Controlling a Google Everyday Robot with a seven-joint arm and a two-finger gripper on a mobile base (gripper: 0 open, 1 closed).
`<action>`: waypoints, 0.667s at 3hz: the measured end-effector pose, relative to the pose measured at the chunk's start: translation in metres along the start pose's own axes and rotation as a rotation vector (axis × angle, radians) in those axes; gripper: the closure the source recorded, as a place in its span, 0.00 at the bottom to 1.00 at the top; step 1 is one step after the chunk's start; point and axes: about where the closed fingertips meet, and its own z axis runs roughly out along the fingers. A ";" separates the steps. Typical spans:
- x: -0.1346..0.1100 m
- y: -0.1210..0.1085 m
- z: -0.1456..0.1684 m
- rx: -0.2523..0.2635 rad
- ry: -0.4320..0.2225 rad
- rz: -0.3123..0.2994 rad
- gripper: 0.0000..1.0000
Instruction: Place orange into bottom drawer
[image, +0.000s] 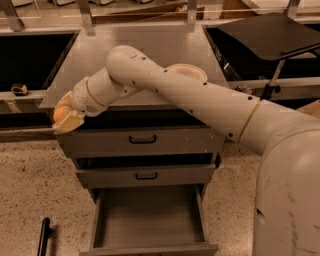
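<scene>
My gripper (64, 118) is shut on the orange (60, 113), a small round orange fruit between the cream fingers. It hangs in the air off the cabinet's front left corner, level with the top drawer. The bottom drawer (150, 220) is pulled open below and to the right; its plain grey inside holds nothing. The two upper drawers with black handles are slightly ajar.
A cream bowl (192, 71) sits on the grey cabinet top (145, 50), partly behind my arm. A black tray table (270, 32) stands at the back right. A black bar (44, 235) lies on the speckled floor at the lower left.
</scene>
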 end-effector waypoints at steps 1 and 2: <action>0.000 0.000 0.000 0.000 0.000 0.000 1.00; 0.028 0.016 0.023 0.002 0.048 0.026 1.00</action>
